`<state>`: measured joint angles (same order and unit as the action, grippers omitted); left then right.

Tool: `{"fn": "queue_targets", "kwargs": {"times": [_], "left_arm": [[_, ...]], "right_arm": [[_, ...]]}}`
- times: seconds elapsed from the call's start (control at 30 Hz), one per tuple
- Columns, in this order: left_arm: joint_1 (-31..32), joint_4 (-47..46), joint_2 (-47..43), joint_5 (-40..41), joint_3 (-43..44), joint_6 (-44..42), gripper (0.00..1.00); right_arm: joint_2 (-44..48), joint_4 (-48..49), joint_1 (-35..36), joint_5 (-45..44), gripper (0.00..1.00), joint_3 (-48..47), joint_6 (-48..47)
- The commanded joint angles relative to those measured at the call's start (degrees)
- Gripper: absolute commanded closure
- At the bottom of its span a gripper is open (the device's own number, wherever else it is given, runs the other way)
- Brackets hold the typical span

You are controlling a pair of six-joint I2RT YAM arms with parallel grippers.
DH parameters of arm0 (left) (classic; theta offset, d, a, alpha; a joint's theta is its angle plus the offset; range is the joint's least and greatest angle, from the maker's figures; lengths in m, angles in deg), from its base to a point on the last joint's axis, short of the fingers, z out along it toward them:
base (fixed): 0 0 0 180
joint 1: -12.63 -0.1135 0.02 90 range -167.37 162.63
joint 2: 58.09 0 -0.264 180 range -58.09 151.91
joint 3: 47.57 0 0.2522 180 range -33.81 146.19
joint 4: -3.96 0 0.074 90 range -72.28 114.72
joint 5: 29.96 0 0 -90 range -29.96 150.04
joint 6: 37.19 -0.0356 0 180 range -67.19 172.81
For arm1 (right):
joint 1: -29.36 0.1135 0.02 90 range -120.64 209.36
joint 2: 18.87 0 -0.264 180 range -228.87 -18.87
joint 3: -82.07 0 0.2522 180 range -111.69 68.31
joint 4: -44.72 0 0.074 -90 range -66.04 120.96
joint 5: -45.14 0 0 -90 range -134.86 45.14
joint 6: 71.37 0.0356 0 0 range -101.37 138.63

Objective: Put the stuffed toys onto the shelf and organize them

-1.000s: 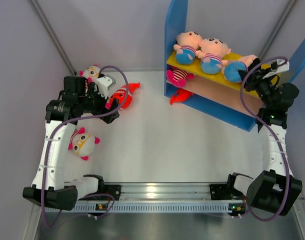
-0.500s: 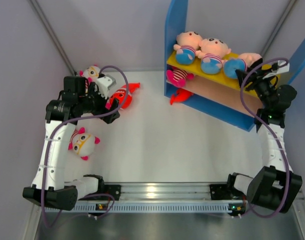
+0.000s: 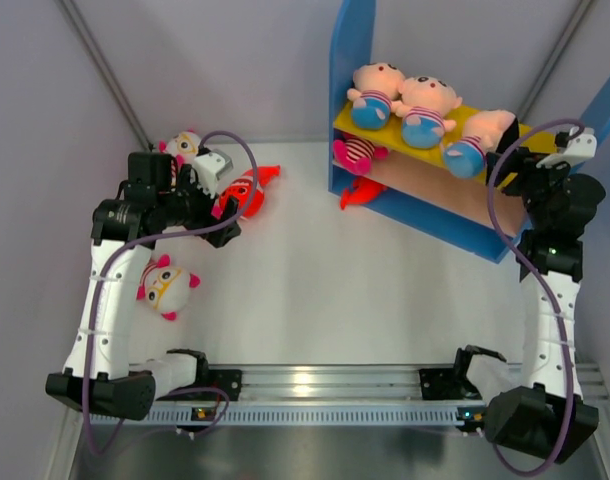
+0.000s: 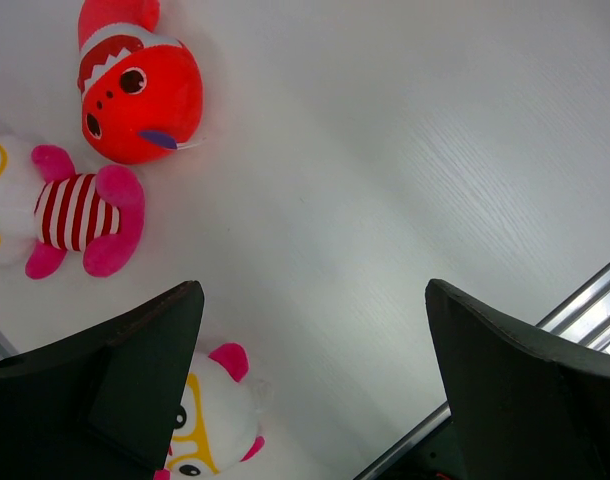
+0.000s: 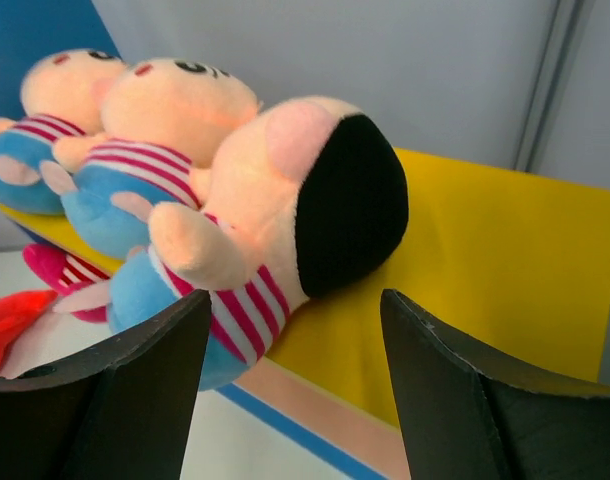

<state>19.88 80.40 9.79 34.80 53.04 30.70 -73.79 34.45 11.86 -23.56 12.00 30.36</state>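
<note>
The shelf (image 3: 350, 60) stands at the back right. Three peach stuffed toys lie in a row on its yellow top board (image 5: 505, 260). The rightmost one (image 3: 475, 138) (image 5: 285, 230) lies on its side just beyond my right gripper (image 3: 530, 172) (image 5: 295, 390), which is open and apart from it. A striped doll (image 3: 357, 152) is on the middle board and a red fish (image 3: 360, 192) on the base. My left gripper (image 3: 210, 200) (image 4: 315, 380) hangs open over the table beside another red fish (image 3: 247, 192) (image 4: 135, 85), with a pink-eared doll (image 4: 80, 210) and a white-faced doll (image 3: 165, 285) (image 4: 215, 420) nearby.
Grey walls close in the white table on the left, back and right. A metal rail (image 3: 315, 385) carrying both arm bases runs along the near edge. The shelf's right blue side panel (image 3: 605, 100) rises close beside my right arm.
My right gripper has opened, let go of the third peach doll on the yellow board and drawn back to the right. The left arm has not moved.
</note>
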Motion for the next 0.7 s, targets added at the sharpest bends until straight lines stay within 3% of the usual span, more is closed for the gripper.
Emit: {"fn": "queue_targets", "kwargs": {"times": [0.0,0.23,0.47,0.67], "left_arm": [[0.23,0.17,-0.82,-1.13,0.16,0.66,0.01],[0.23,0.08,-1.25,-1.22,0.16,0.75,0.01],[0.23,0.43,-1.34,-1.05,0.34,0.57,0.01],[0.23,0.34,-1.08,-0.96,0.43,0.58,0.01]], "right_arm": [[0.42,-8.76,0.01,-4.34,0.31,-2.66,-3.02],[-4.23,-9.20,0.01,-1.17,0.30,-5.56,-0.83],[-8.80,-13.76,0.09,-6.26,0.33,-11.87,-0.21],[-2.24,-18.33,1.32,-11.01,0.34,-11.62,-3.46]]}}
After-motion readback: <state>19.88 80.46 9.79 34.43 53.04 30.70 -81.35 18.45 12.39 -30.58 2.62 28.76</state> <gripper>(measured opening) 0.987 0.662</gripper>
